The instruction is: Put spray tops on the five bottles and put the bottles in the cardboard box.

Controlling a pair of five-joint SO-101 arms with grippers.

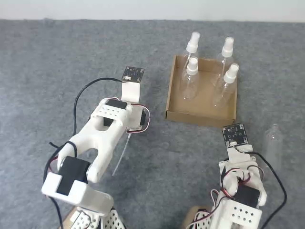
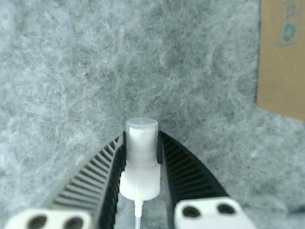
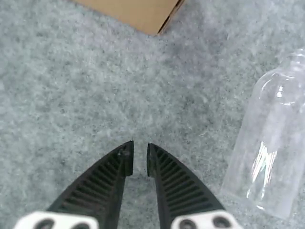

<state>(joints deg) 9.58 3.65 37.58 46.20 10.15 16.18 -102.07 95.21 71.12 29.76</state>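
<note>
well, the left claw (image 2: pixel 141 137) is pinching the spray top (image 2: pixel 141 155), its two black fingers (image 2: pixel 183 167) pressed against either side of the white collar, with the frosted cap poking out past the tips. in the high view the spray top's thin dip tube (image 1: pixel 121 153) hangs slantwise under the left arm (image 1: pixel 102 138), above the grey counter (image 1: pixel 43 71) and left of the cardboard box (image 1: pixel 200 118).

the right claw (image 3: pixel 139 151) is all but pressed together (only a thin slit shows between the tips) and grips nothing; it hangs over bare counter. just beside it lies the uncapped bottle (image 3: pixel 267 143), clear, on its side, its neck open. from above, that bottle (image 1: pixel 274 142) sits on the counter outside the box, near the box's front right corner and next to the right arm (image 1: pixel 238 191).

inside the box stand four capped bottles (image 1: pixel 189 86), upright in two rows of two, each wearing a white sprayer.
</note>
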